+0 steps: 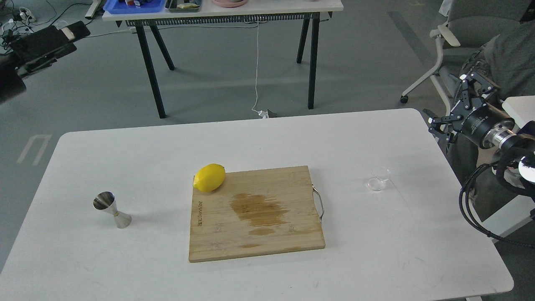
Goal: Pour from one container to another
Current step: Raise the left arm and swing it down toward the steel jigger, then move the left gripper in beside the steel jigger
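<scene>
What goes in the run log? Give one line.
right claw open, off table edge | left claw unclear | clear cup untouched | jigger upright | pour not started

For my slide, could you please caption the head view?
Clear cup and steel jigger flank a cutting board; open right end effector nearby.

Grey floor [217,88] across upper frame. White table [125,159] fills lower frame. Second table [250,10], black legs, top centre, with blue tray [133,5] and pink dish [231,2] on it. White cable [257,67] hangs from it to the floor. Cables [46,25] upper left. Grey office chair [459,29] upper right. Even light, soft shadows.
</scene>
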